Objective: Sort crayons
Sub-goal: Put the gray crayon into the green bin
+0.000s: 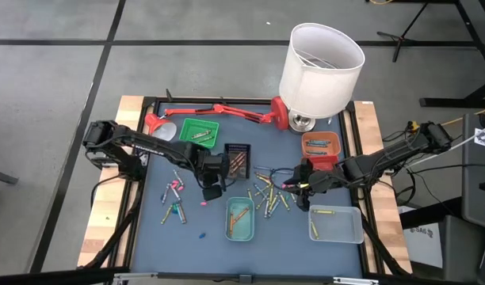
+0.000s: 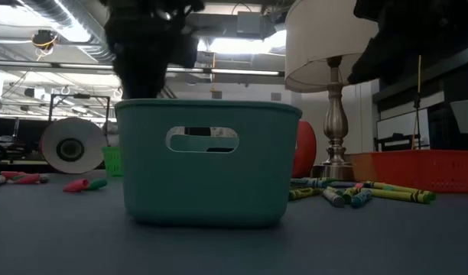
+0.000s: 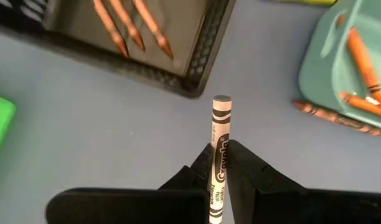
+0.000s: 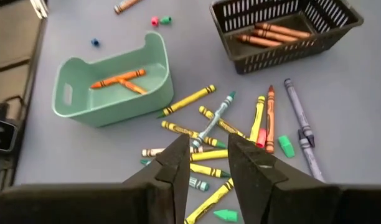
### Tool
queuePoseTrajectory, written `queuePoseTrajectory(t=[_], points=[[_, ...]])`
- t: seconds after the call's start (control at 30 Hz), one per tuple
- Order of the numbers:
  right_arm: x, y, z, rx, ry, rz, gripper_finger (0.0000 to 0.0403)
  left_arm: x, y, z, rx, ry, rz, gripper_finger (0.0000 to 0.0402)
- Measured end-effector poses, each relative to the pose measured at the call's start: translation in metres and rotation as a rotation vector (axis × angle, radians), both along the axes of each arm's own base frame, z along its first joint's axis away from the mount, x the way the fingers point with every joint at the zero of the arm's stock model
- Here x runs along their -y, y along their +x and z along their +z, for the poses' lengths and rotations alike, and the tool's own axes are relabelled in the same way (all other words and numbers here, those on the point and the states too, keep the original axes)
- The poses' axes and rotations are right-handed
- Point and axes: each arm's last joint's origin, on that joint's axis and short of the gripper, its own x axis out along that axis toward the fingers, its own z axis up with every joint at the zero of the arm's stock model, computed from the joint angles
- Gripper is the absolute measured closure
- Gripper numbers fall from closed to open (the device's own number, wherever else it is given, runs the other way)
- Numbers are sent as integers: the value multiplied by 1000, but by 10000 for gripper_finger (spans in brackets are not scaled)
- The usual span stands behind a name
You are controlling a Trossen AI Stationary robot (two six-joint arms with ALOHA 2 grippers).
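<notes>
Loose crayons [image 1: 270, 194] in yellow, green, orange and grey lie scattered on the blue mat between the trays, and show again as crayons [image 4: 228, 124] in the right wrist view. My left gripper [image 1: 212, 188] hangs above the mat just near of the black basket [image 3: 178, 56], shut on a white-wrapped crayon [image 3: 220, 143] with a grey end. My right gripper [image 4: 209, 158] stands open above the crayon pile, nothing between its fingers. Small pink and green eraser caps lie at the mat's left. My left gripper pinches the crayon's paper wrapper [image 3: 219, 165] between its two fingers. The fingers come from above, slanting steeply down, and the crayon lies along them. Its flat grey end [image 3: 221, 99] sticks out past the fingertips. The crayon is lifted clear of the mat.
The black basket holds brown crayons. A teal tray [image 1: 240, 218] with orange crayons stands near the front, with a clear tray [image 1: 335, 224] to its right. A green tray [image 1: 199, 131] and an orange tray [image 1: 320, 145] stand farther back. A red desk lamp [image 1: 219, 111] and a white-shaded lamp [image 1: 322, 63] stand at the far edge.
</notes>
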Motion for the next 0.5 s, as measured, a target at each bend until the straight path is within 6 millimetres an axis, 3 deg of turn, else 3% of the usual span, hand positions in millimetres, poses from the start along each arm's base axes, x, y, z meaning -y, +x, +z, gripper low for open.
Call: queuePoseTrajectory(t=[0.27, 0.5], points=[[-3, 8, -16, -71, -34, 4, 295, -32, 5, 34, -20, 136, -6, 385], [-5, 12, -25, -106, -79, 33, 295, -84, -1, 38, -48, 222, 92, 385]])
